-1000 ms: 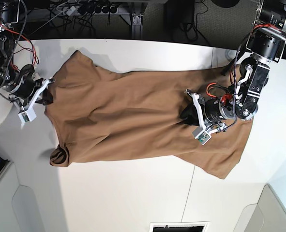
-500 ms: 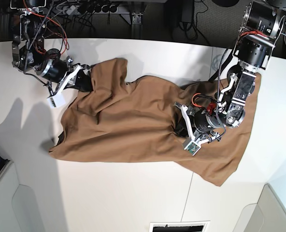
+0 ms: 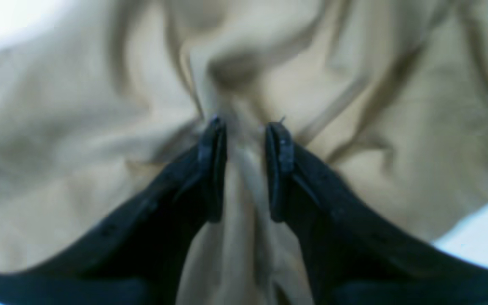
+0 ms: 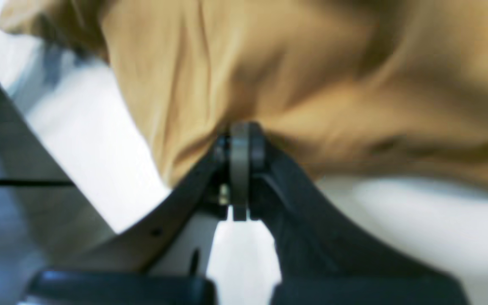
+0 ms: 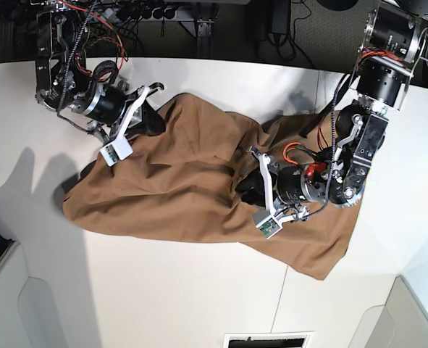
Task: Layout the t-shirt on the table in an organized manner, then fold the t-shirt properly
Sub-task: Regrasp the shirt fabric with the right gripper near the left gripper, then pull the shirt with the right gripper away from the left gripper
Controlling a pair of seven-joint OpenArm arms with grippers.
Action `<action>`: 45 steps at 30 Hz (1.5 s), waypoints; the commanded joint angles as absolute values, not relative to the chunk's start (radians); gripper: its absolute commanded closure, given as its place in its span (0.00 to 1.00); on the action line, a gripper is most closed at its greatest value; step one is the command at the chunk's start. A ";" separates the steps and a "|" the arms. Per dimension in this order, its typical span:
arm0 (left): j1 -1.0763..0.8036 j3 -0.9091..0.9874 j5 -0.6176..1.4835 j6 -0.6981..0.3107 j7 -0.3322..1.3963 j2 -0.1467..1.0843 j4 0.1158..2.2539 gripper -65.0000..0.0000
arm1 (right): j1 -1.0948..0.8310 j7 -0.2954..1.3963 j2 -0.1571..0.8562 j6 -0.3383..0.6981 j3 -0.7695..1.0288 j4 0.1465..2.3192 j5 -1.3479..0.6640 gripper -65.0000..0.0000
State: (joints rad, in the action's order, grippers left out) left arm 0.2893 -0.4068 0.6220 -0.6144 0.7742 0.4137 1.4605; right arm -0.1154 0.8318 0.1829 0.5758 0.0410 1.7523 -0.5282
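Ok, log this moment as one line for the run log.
t-shirt: bunched on table | left gripper: fingers pinching a fabric fold | right gripper: shut on shirt edge | stage: laying out

T-shirt plain tan-brown (paler, blurry in wrist views), table white, pincers prob. black.

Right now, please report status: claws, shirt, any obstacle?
Right claw shut on tan-brown cotton t-shirt edge. Left claw pinching a mid-shirt fold. Shirt bunched, not flat, on white table. No obstacle visible.
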 commanded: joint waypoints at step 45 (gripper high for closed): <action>0.083 -0.398 0.518 -0.607 0.706 0.640 1.548 0.73 | -0.119 0.714 0.231 0.557 -0.062 1.739 -0.492 1.00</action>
State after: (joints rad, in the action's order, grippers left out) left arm 0.0715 -0.4049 0.5301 -0.6121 0.6918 0.6201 1.5360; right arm -0.1360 0.7444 0.2272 0.5537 -0.0681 1.7187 -0.4725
